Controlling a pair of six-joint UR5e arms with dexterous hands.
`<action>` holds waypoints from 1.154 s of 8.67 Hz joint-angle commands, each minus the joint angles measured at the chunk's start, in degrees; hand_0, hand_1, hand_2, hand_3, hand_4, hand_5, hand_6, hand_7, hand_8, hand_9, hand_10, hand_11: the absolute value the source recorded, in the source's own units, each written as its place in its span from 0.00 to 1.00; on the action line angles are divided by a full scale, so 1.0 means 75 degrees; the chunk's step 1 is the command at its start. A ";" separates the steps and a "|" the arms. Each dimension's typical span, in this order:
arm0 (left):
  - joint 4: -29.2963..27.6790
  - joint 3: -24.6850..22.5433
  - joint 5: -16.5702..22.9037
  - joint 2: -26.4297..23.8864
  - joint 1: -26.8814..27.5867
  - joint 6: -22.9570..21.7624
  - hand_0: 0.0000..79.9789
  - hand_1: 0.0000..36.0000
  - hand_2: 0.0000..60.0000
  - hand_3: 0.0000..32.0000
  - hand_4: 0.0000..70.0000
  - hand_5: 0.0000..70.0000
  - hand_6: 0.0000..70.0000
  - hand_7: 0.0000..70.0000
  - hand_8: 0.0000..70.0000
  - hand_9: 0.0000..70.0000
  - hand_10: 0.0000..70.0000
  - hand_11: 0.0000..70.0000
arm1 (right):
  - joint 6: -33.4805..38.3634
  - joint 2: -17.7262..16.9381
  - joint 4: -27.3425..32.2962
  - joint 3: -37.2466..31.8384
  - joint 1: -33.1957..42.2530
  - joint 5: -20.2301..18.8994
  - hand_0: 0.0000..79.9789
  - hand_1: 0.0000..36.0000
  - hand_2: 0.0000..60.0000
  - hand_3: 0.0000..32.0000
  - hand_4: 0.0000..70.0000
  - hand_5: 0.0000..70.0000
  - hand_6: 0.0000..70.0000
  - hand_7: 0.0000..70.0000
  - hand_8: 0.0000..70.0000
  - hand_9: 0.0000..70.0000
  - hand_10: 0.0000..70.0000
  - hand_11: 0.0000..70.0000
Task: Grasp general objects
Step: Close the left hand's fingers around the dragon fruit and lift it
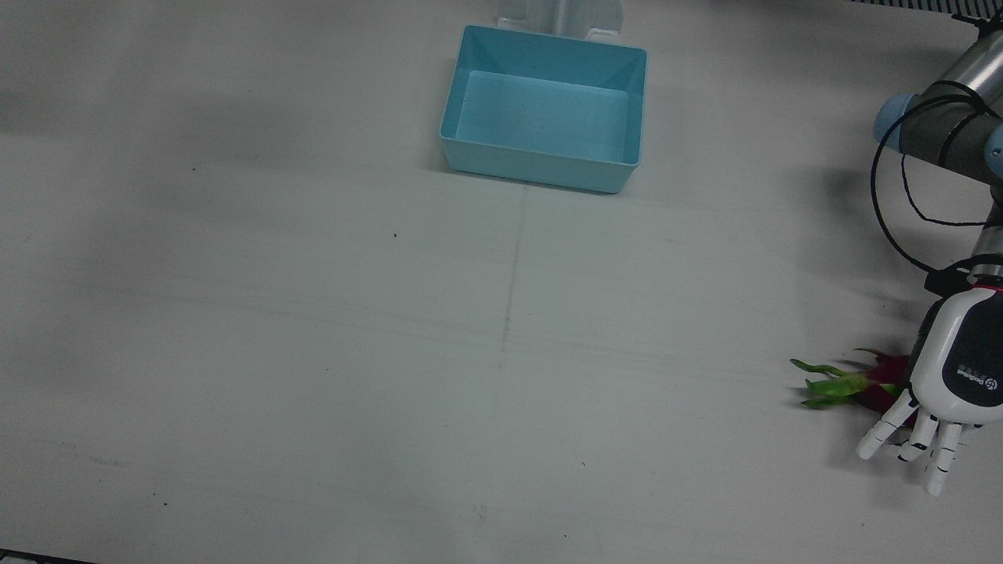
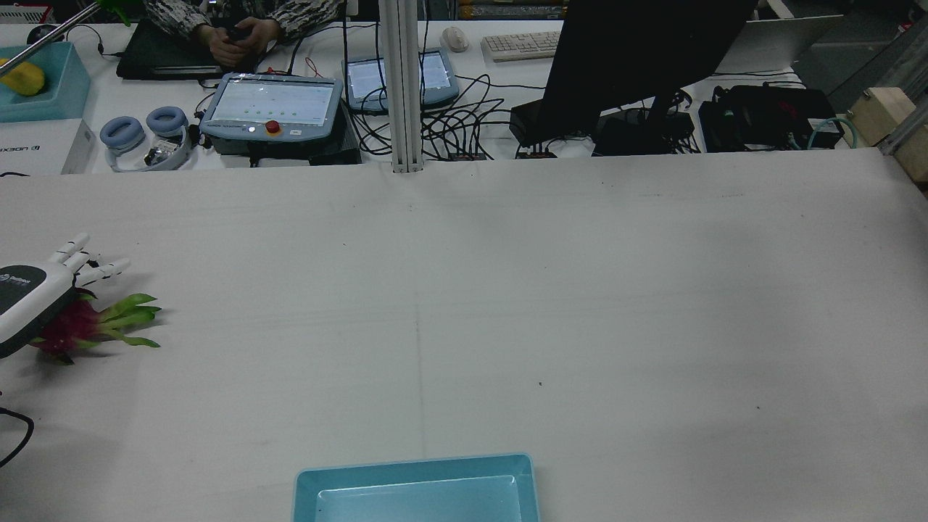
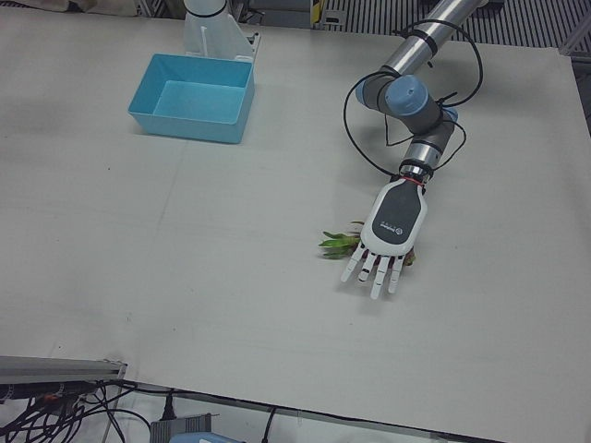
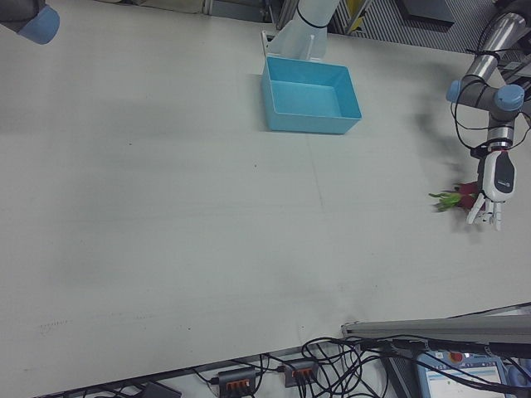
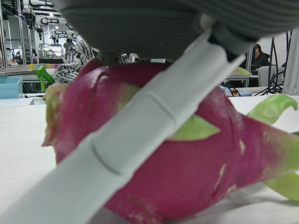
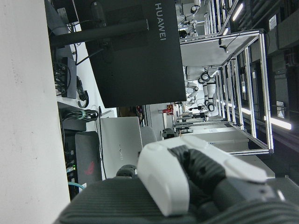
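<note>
Dragon fruit: lies on the white table at the robot's left edge, well apart from the blue bin. Long axis runs across the table; the green leafy tips point toward the table's middle, the magenta body toward the outer edge.

Left hand: palm down directly over the fruit's body, covering most of it. Fingers extended nearly straight, slightly spread, reaching past the fruit toward the operators' side; they are not curled around it. The forearm rises behind the hand to the elbow joint, a black cable looped alongside.

View differences:
- Left-front view: shows most of the left arm, the hand flat, and only the green tips showing beside it.
- Rear view: shows the magenta body emerging under the hand, tips fanned to that view's right.
- Left hand view: close-up of the fruit resting on the table, one finger crossing diagonally in front of it; whether it touches the skin cannot be told.
- Right-front view: hand and fruit small at the far right.
- Right hand view: shows only part of the right hand with a monitor beyond; its finger state cannot be told.
</note>
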 commanded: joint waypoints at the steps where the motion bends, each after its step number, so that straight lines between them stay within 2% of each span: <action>1: 0.0239 0.0230 0.0012 -0.0291 0.0003 -0.0008 1.00 1.00 1.00 0.00 0.30 1.00 0.11 1.00 0.01 0.21 0.00 0.00 | 0.0000 0.0000 0.0000 0.0000 0.0000 0.0000 0.00 0.00 0.00 0.00 0.00 0.00 0.00 0.00 0.00 0.00 0.00 0.00; 2: 0.0239 0.0207 0.0000 -0.0291 0.0003 -0.0019 1.00 1.00 1.00 0.00 0.36 1.00 0.20 1.00 0.02 0.25 0.00 0.00 | 0.0000 0.0000 0.0000 0.0000 0.0000 0.0000 0.00 0.00 0.00 0.00 0.00 0.00 0.00 0.00 0.00 0.00 0.00 0.00; 3: 0.0216 0.0172 0.0000 -0.0291 0.0003 -0.0020 1.00 1.00 1.00 0.00 0.43 1.00 0.37 1.00 0.06 0.27 0.12 0.25 | 0.0000 0.0000 0.0000 0.0000 0.0000 0.0000 0.00 0.00 0.00 0.00 0.00 0.00 0.00 0.00 0.00 0.00 0.00 0.00; 4: 0.0169 0.0171 0.0000 -0.0291 0.0003 -0.0020 1.00 1.00 1.00 0.00 0.49 1.00 0.60 1.00 0.11 0.27 0.44 0.69 | 0.0000 0.0000 0.0000 0.0000 0.0000 0.0000 0.00 0.00 0.00 0.00 0.00 0.00 0.00 0.00 0.00 0.00 0.00 0.00; 5: 0.0122 0.0171 0.0000 -0.0291 0.0003 -0.0020 1.00 1.00 1.00 0.00 0.55 1.00 0.87 1.00 0.26 0.33 0.87 1.00 | 0.0000 0.0000 0.0000 0.0000 0.0000 0.0000 0.00 0.00 0.00 0.00 0.00 0.00 0.00 0.00 0.00 0.00 0.00 0.00; 6: 0.0087 0.0183 -0.0011 -0.0291 0.0003 -0.0020 1.00 1.00 1.00 0.00 0.65 1.00 1.00 1.00 0.63 0.75 1.00 1.00 | 0.0000 0.0000 0.0000 0.0000 0.0000 0.0000 0.00 0.00 0.00 0.00 0.00 0.00 0.00 0.00 0.00 0.00 0.00 0.00; 7: 0.0052 0.0183 0.0000 -0.0291 0.0003 -0.0020 1.00 1.00 1.00 0.00 0.77 1.00 1.00 1.00 0.96 1.00 1.00 1.00 | 0.0000 0.0000 0.0000 0.0000 0.0000 0.0011 0.00 0.00 0.00 0.00 0.00 0.00 0.00 0.00 0.00 0.00 0.00 0.00; 8: 0.0028 0.0160 0.0000 -0.0291 0.0003 -0.0020 1.00 1.00 1.00 0.00 0.85 1.00 1.00 1.00 1.00 1.00 1.00 1.00 | 0.0000 0.0000 0.0000 0.0000 0.0000 0.0000 0.00 0.00 0.00 0.00 0.00 0.00 0.00 0.00 0.00 0.00 0.00 0.00; 10: -0.0065 0.0136 0.0000 -0.0279 0.0003 -0.0020 1.00 1.00 1.00 0.00 0.91 1.00 1.00 1.00 1.00 1.00 1.00 1.00 | 0.0000 0.0000 0.0000 0.0000 0.0000 0.0000 0.00 0.00 0.00 0.00 0.00 0.00 0.00 0.00 0.00 0.00 0.00 0.00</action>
